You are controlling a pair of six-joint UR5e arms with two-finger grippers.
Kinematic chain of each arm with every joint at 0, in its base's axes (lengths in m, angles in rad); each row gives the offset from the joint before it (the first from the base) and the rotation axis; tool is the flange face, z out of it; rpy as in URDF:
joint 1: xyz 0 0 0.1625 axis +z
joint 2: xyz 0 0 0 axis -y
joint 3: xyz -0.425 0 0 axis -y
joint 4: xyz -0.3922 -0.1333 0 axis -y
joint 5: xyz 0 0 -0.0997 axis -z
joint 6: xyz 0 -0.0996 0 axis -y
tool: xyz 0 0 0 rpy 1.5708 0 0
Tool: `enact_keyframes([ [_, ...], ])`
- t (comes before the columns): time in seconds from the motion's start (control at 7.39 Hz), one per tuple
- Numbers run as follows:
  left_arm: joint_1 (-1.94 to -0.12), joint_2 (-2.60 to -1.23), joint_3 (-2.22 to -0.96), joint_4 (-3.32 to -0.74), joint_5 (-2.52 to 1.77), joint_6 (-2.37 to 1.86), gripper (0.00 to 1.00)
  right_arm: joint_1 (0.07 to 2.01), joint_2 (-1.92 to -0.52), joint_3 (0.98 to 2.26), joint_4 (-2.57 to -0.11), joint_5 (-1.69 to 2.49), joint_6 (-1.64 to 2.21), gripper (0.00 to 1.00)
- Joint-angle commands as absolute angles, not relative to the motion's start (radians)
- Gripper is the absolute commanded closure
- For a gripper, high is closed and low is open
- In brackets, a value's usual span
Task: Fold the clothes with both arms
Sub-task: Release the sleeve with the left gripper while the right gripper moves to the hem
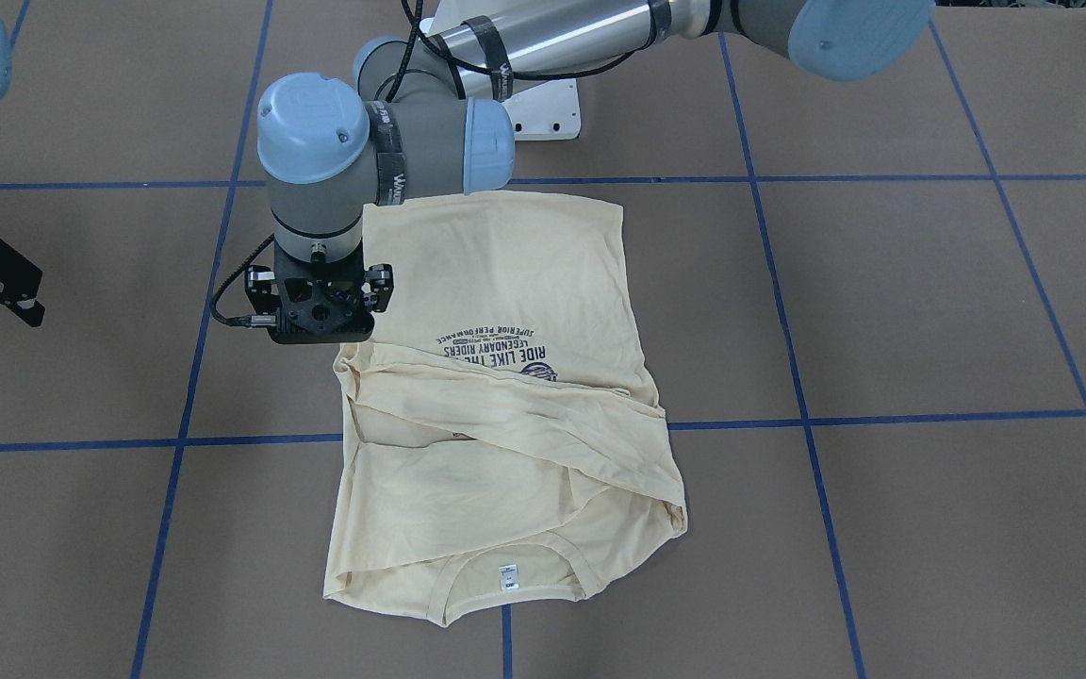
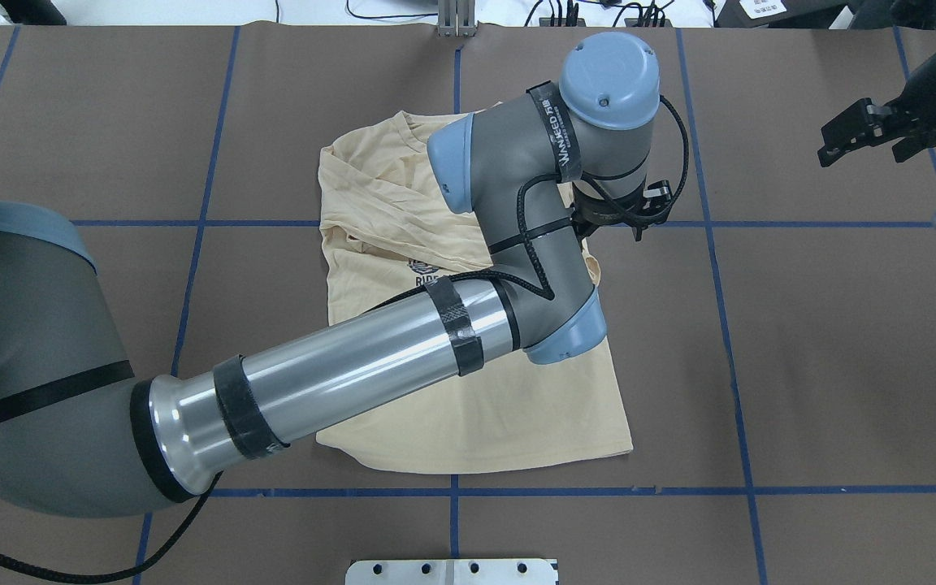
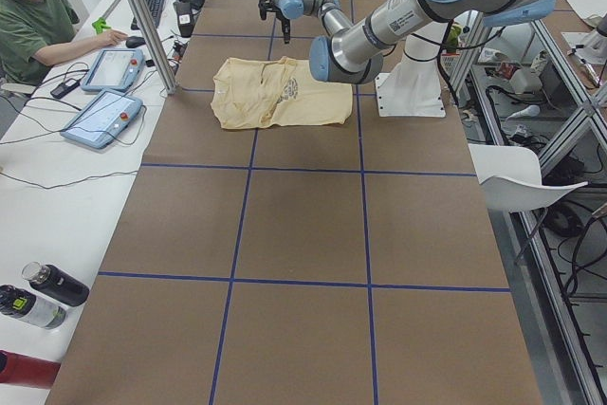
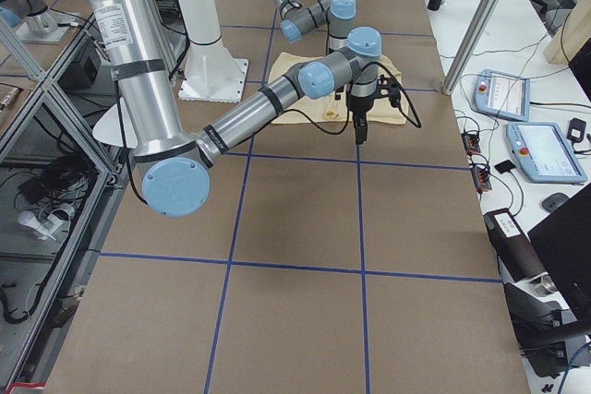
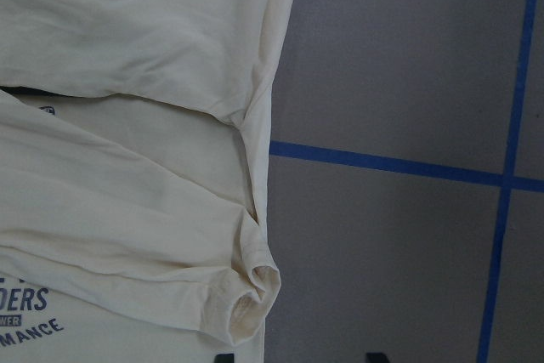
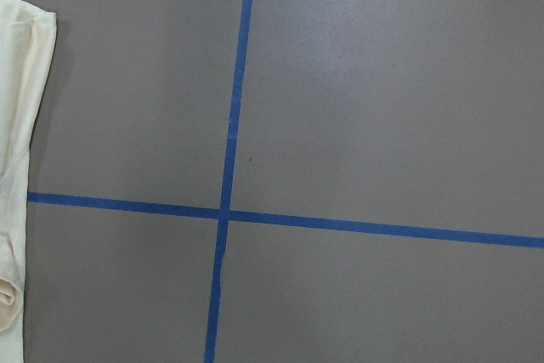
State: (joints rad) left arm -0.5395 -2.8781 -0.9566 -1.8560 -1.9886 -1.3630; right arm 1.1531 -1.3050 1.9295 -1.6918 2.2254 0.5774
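From my left-end camera, the pale cream-yellow long-sleeved T-shirt (image 3: 256, 106) lies as a compact block on the brown table (image 3: 303, 225) gridded with blue tape, its dark print facing up. The near left arm (image 3: 398, 16), a silver tube ending in a grey, blue-capped joint, reaches over the shirt's robot-side end. The small right arm (image 3: 303, 5) shows beyond the shirt. The white metal pedestal (image 3: 413, 92) stands beside the shirt. A person in a green top (image 3: 38, 16) sits at the long white desk (image 3: 38, 187), which holds two tablet-like pendants (image 3: 102, 119) and two dark bottles (image 3: 57, 284).
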Motion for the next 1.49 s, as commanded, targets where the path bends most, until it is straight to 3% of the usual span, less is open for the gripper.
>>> enact_keyframes([
  [0.0, -0.540, -2.641, -1.282, -1.754, -1.993, -1.237, 0.00, 1.080, -1.305, 1.962, -1.636, 2.217, 0.736, 0.00],
  [0.54, -0.534, -2.121, -1.860, -1.684, -1.987, -1.065, 0.00, 0.757, -1.327, 2.057, -1.499, 1.983, 1.165, 0.00],
  [0.95, -0.471, -1.914, -1.908, -1.907, -1.923, -1.075, 0.00, 0.469, -1.371, 2.146, -1.499, 1.754, 1.397, 0.00],
  [1.35, -0.349, -1.875, -1.907, -1.942, -1.844, -1.265, 0.00, 0.382, -1.371, 2.146, -1.497, 1.697, 1.440, 0.00],
])
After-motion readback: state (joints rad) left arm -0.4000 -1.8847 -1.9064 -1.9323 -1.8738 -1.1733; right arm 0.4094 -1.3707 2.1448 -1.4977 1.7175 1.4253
